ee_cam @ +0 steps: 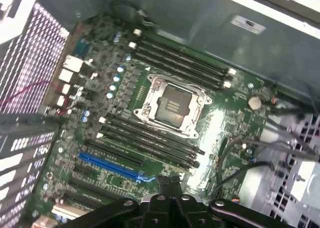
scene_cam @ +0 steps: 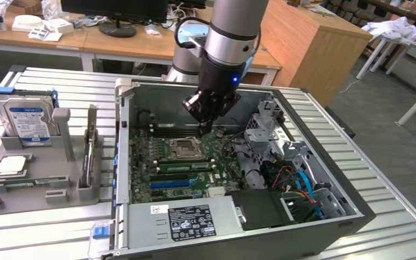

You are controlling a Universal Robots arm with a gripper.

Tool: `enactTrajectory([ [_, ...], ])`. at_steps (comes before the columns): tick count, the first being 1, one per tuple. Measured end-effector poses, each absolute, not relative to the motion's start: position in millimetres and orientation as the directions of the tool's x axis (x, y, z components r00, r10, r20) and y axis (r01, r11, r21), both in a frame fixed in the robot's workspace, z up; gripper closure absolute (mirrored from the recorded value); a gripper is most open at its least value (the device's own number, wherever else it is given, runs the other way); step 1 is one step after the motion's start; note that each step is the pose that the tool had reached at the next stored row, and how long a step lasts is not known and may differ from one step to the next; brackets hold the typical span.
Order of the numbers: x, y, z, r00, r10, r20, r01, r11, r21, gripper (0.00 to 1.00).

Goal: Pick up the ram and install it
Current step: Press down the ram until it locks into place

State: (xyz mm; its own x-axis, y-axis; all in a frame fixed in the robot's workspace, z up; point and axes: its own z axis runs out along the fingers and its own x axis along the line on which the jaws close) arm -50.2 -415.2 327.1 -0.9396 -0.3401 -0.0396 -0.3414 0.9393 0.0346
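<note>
My gripper [scene_cam: 206, 129] hangs inside the open computer case [scene_cam: 125, 162], over the motherboard [scene_cam: 193, 179] just beyond the empty processor socket [scene_cam: 184, 146]. Its dark fingers are shut, and in the wrist view the gripper [ee_cam: 169, 182] has nothing showing between them. That view looks down on the socket [ee_cam: 172, 105] and the rows of black memory slots [ee_cam: 150, 138] on both sides of it. A thin green stick that looks like the ram [scene_cam: 26, 184] sits in the groove behind the empty front one of the grey holder. A pale green strip [scene_cam: 184, 166] runs along the slots near the socket; I cannot tell whether it is a stick.
The grey holder [scene_cam: 56, 187] on the exterior view's left also carries a blue-labelled hard drive [scene_cam: 26, 122] and a square silver processor [scene_cam: 13, 165]. Inside the case are the power supply [scene_cam: 186, 219], a drive cage [scene_cam: 270, 127] and loose cables [scene_cam: 298, 184].
</note>
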Motion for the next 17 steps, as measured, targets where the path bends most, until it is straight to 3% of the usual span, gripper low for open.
enactTrajectory([
  [8, -50.2, -415.2, 326.0, -0.978, -0.206, -0.039, -0.207, 0.978, 0.035, 0.89],
  [17, -50.2, -415.2, 325.9, -0.978, -0.204, -0.038, -0.205, 0.978, 0.035, 0.89],
])
